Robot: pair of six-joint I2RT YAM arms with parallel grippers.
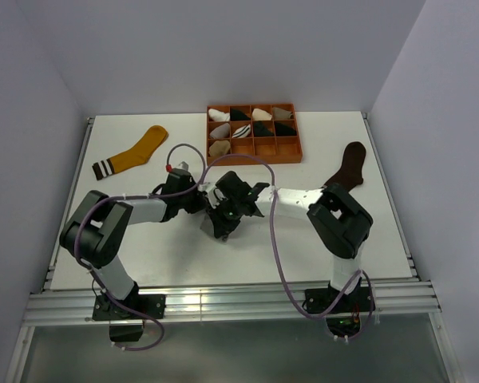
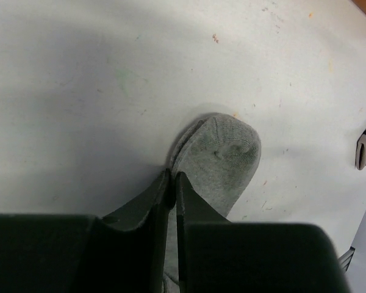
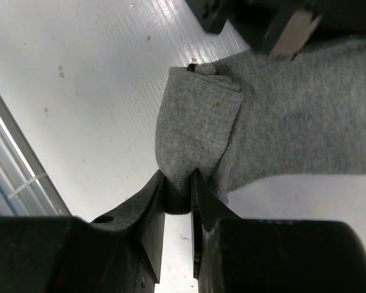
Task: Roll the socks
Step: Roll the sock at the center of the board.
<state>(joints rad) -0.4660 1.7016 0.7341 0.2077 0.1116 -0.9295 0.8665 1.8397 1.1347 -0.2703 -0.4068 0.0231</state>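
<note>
Table [image 1: 168, 259]: yellow sock [image 1: 136, 152], grey sock [image 2: 222, 152], brown sock [image 1: 350, 166], orange tray [image 1: 255, 160].

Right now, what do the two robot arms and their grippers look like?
Both the left arm and right arm have bulky black joints joined by white links, with a thin mauve cable looping loosely along each. The left gripper and right gripper are black, each with two tapering wedge-shaped fingers.

An orange compartment tray [image 1: 265, 148] sits at the far side of the white surface [image 1: 367, 231]. Small sock bundles [image 1: 218, 115] in white, black and beige fill its two far rows; one beige bundle [image 1: 218, 148] lies in the near row's left compartment.
</note>
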